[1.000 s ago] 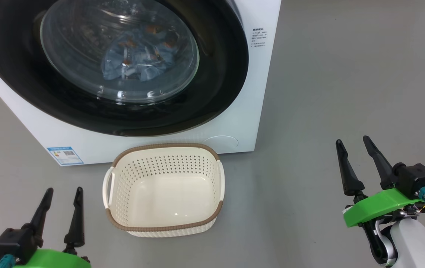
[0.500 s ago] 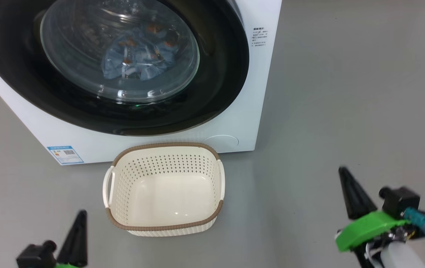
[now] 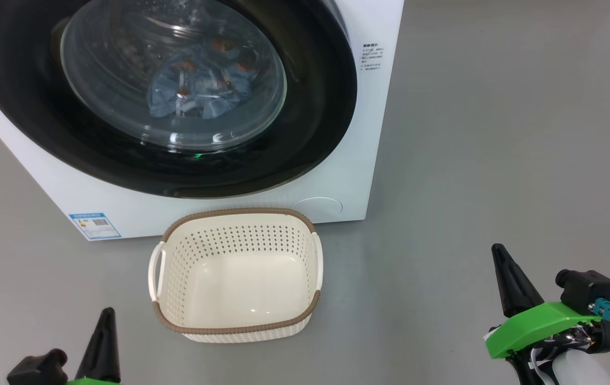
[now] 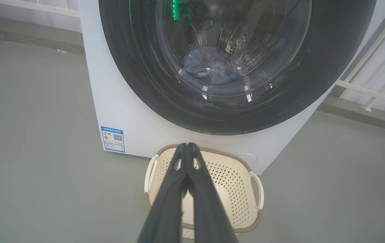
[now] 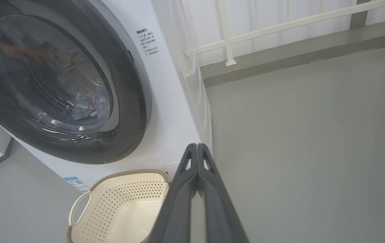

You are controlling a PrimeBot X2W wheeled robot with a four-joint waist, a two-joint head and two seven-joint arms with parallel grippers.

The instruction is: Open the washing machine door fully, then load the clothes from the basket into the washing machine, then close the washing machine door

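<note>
The washing machine door [image 3: 107,80] sits flush against the front of the washing machine [image 3: 361,160], its black rim showing no gap in the head view or either wrist view, so it looks closed. Whether the latch has caught cannot be told. Through the glass bowl the clothes [image 3: 198,88] lie in a crumpled blue heap with orange-brown specks at the bottom of the drum; a cream-white piece among them cannot be made out. The basket [image 3: 240,212] stands on the floor [image 3: 497,133] just in front of the machine, below the door, and its inside is bare. Judged from this, opening, loading and closing all appear done, and little seems left beyond perhaps confirming that the door is firmly shut. The left hand [image 3: 106,315] hangs low, left of the basket, its two fingers pressed together on nothing. The right hand [image 3: 500,254] hangs well to the right of the basket, likewise with fingers together and carrying nothing. Both are clear of the door and the basket.
</note>
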